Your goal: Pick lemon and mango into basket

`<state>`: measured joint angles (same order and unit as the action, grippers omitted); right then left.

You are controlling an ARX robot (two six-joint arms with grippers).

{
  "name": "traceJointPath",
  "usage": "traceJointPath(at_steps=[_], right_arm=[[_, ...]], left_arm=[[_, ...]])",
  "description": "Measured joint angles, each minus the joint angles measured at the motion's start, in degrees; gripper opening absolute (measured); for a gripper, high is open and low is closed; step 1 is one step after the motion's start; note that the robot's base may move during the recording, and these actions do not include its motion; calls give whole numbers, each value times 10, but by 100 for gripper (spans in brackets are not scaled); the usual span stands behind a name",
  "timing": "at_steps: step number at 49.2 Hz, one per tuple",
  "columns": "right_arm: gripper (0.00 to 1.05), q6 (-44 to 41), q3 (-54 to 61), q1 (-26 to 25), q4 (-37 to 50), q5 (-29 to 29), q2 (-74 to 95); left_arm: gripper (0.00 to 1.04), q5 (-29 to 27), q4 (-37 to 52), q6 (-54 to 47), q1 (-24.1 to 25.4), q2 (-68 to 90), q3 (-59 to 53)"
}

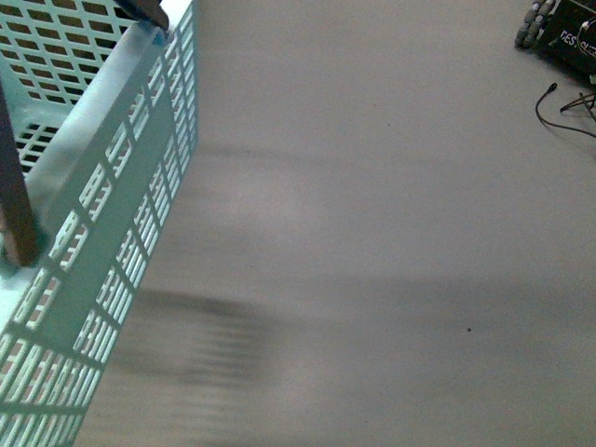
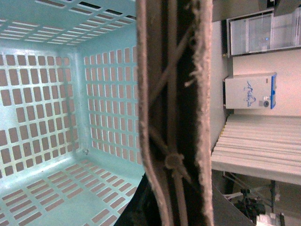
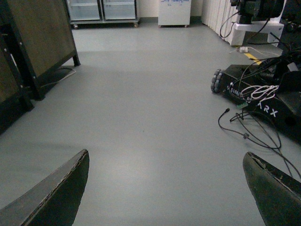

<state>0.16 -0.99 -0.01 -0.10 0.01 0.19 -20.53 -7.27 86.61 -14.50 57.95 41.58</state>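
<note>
Front view: shows the basket [image 1: 93, 126] at nine o'clock, brown handle [image 1: 17, 186] rising from its rim, part of a black machine with cables at the top right corner, bare floor [image 1: 372, 233] elsewhere. No lemon or mango in sight in any view; probably smooth, firm and apt to roll, so best pinched across the middle.

Left wrist view: looks past the handle, close up, into slotted basket, no fruit in the part shown; cannot tell left gripper's state.

Right wrist view: right gripper [image 3: 165, 157] spread wide, holding nothing, over floor.
</note>
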Motion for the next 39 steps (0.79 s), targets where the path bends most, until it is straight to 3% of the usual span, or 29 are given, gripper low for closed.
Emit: traceJointPath(at_steps=[39], right_arm=[[96,0,0,0,0,0,0]], left_arm=[[6,-1,-11,2,-16,-18,14]])
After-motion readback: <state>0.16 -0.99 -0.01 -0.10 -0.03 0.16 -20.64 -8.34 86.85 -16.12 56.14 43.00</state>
